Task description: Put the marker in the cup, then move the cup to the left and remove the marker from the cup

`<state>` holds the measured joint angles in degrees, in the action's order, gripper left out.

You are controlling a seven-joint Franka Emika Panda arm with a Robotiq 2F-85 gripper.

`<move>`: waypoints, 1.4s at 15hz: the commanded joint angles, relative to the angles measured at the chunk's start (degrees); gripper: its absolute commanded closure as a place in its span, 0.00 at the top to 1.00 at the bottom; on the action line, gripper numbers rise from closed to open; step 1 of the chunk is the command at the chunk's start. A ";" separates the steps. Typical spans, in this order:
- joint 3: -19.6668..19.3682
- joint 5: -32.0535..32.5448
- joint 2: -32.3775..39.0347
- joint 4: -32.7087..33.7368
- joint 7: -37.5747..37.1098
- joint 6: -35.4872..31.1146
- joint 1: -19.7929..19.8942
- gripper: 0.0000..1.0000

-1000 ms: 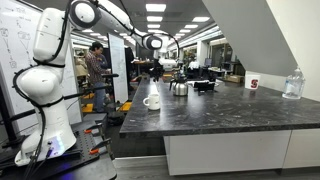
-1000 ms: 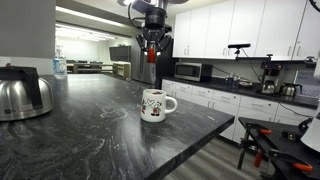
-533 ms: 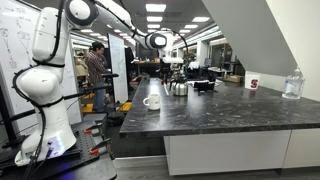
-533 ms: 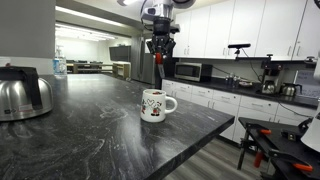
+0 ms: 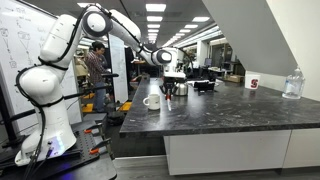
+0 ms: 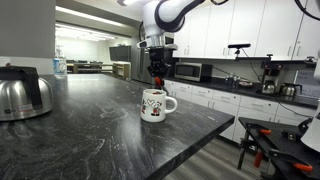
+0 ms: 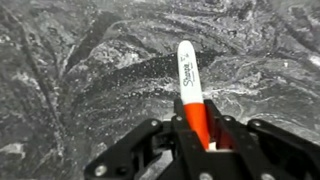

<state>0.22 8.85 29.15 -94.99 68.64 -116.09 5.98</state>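
Note:
The marker [image 7: 190, 85] is red-orange with a white labelled barrel. It is clamped upright between the fingers of my gripper [image 7: 197, 125], tip pointing away over the dark stone counter. In the second exterior view my gripper [image 6: 157, 72] [image 5: 168, 78] hangs above and just behind the white mug [image 6: 153, 104] [image 5: 152, 101], which stands near the counter's corner with its handle to the side. The marker's lower end [image 6: 157, 82] shows beside the mug in the first exterior view. The mug is not in the wrist view.
A steel kettle [image 6: 22, 92] [image 5: 178, 88] stands on the dark marbled counter [image 6: 90, 140]. A white cup with a red mark [image 5: 253, 83] and a clear pump bottle [image 5: 292, 85] stand further along. The counter edge is close to the mug.
The arm has come down and shifted sideways with the marker, from high above the counter to low beside the mug. The mug has not moved.

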 commanded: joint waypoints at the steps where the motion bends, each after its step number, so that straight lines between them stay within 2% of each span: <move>1: -0.49 -0.03 2.18 2.44 -10.20 3.58 -0.39 0.06; 5: 0.89 -1.81 0.91 -0.21 -16.59 5.07 0.37 0.06; 10: 1.81 -4.80 -0.40 -4.30 -28.87 9.17 0.07 0.06; 16: 1.57 -8.29 -4.30 -14.76 -40.06 2.23 0.17 0.06; 20: 1.25 -9.89 -5.82 -18.71 -44.27 1.37 0.78 0.08; 21: 1.17 -10.30 -6.05 -19.29 -45.12 1.13 0.85 0.50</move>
<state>1.58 0.50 25.44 -110.71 26.63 -112.22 6.61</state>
